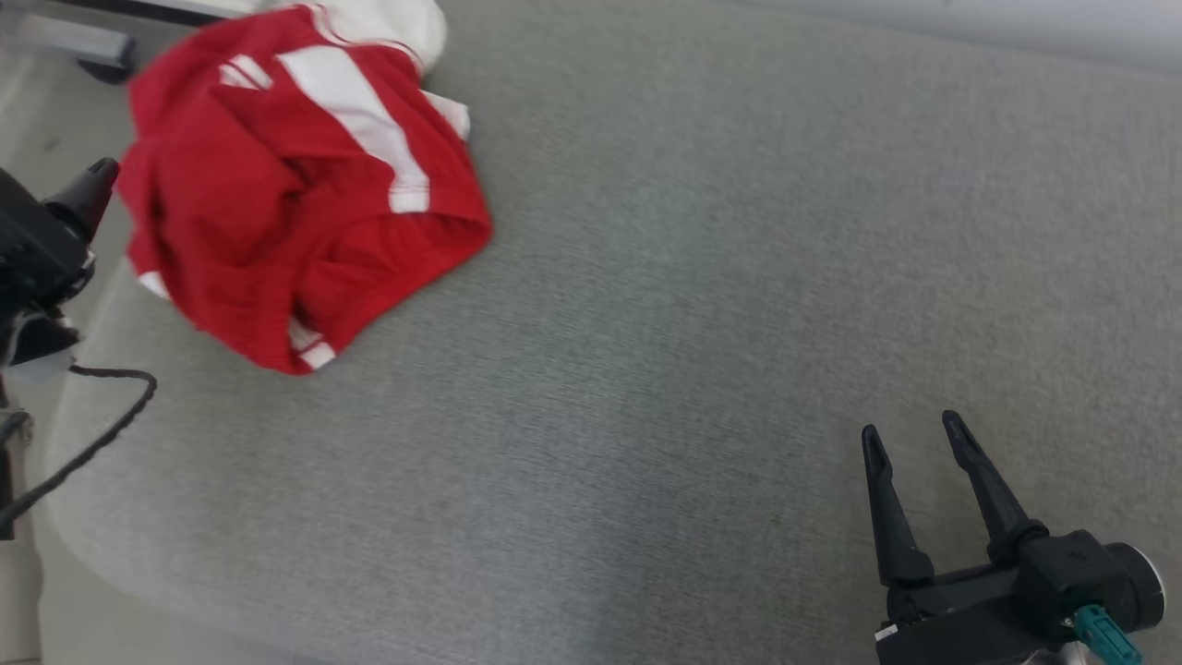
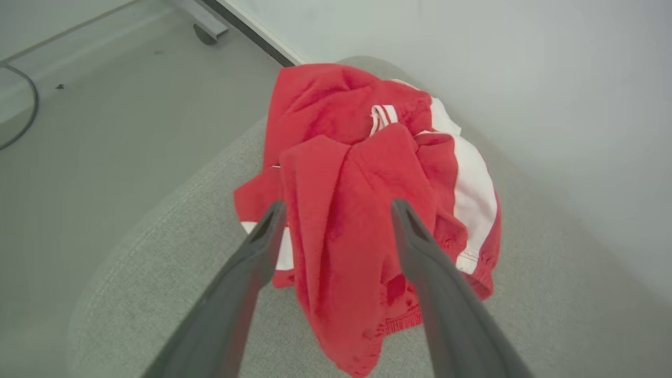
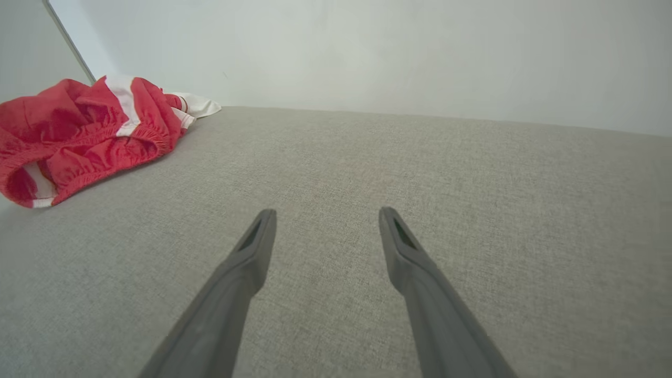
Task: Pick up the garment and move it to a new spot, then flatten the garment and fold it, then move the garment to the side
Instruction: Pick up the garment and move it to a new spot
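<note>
We note the red-and-white garment (image 2: 336, 105) at 3 o'clock of the nearer left tool (image 2: 337, 207); right tool (image 1: 910, 429) likewise spread wide, empty.

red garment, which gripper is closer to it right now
Left. The left gripper, open, hangs just at the red garment, its fingers framing the cloth. The right gripper, open too, sits far off over the grey cushion.
</note>
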